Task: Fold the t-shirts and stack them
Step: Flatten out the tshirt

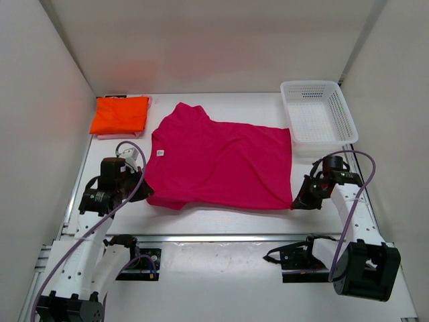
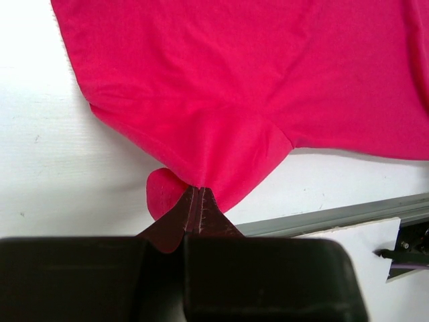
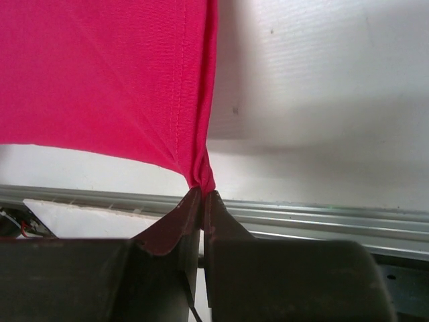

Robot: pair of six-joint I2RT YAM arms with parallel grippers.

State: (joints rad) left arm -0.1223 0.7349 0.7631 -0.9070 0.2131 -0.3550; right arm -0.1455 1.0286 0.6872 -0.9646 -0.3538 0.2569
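A large magenta t-shirt point(image 1: 218, 161) lies spread across the middle of the table, collar toward the left. My left gripper point(image 1: 144, 193) is shut on its near left part, a sleeve edge point(image 2: 201, 176) bunched between the fingertips. At the shirt's near right corner my right gripper point(image 1: 295, 202) is shut too, the hem corner point(image 3: 200, 176) pinched and pulled taut. At the back left a folded orange t-shirt point(image 1: 120, 114) rests on a light pink one point(image 1: 107, 136), of which only an edge shows.
A white mesh basket point(image 1: 318, 121) stands at the back right, next to the magenta shirt's far right corner. An aluminium rail point(image 1: 221, 237) runs along the table's near edge. White walls close in the left, right and back.
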